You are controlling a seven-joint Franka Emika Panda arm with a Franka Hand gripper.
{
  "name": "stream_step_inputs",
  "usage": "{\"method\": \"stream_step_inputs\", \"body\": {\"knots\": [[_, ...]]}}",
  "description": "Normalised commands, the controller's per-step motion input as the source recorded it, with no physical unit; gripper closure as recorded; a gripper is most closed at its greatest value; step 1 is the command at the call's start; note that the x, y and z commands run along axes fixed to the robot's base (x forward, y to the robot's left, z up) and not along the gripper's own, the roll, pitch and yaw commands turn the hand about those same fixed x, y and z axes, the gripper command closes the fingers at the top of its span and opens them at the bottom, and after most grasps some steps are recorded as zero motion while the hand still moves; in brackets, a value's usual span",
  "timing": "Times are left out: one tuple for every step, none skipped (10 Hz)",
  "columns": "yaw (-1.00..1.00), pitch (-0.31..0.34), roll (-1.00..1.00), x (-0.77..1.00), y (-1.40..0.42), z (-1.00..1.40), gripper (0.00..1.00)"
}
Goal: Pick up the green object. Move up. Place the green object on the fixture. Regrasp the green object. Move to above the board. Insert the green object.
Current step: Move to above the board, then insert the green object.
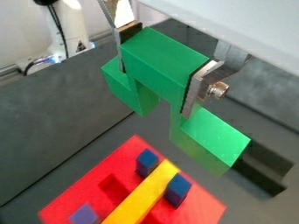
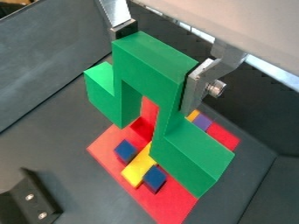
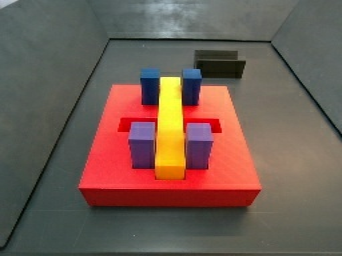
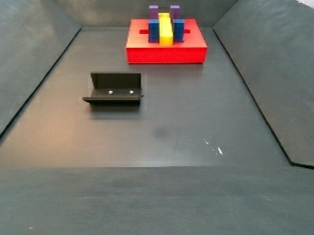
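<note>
Above the board [image 2: 176, 188], out of both side views, the gripper [image 2: 158, 61] has its silver fingers [image 2: 208, 77] clamped on the green object [image 2: 152, 96], which hangs high over the yellow bar [image 1: 142, 197] and blue blocks [image 2: 125, 151]. Empty fixture [image 4: 113, 90] sits well apart. Risk: alignment with a free slot appears uncertain from this height; a skewed descent could jam the piece against neighbouring blocks.
</note>
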Motion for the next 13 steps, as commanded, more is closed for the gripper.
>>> {"method": "stream_step_inputs", "body": {"knots": [[0.00,-0.059,-0.32,-0.06,-0.01,0.00,1.00],[0.00,-0.019,0.00,0.00,0.00,-0.01,1.00],[0.00,-0.121,-0.05,-0.20,0.00,-0.18,1.00],[0.00,-0.140,-0.09,-0.15,0.00,-0.11,1.00],[0.00,0.000,-0.06,0.02,0.01,-0.12,1.00],[0.00,-0.040,-0.03,0.20,0.00,-0.40,1.00],[0.00,-0.077,-0.21,0.45,0.05,-0.68,1.00],[-0.24,-0.114,-0.28,0.31,0.00,-0.51,1.00],[-0.31,-0.134,-0.35,0.28,0.00,-0.38,1.00],[-0.33,-0.176,-0.37,0.18,-0.05,-0.34,1.00],[-0.28,-0.216,-0.38,0.00,-0.23,-0.28,1.00],[-0.12,-0.211,-0.35,-0.04,-0.32,-0.25,1.00],[0.00,-0.220,-0.24,-0.27,-0.40,-0.33,1.00]]}}
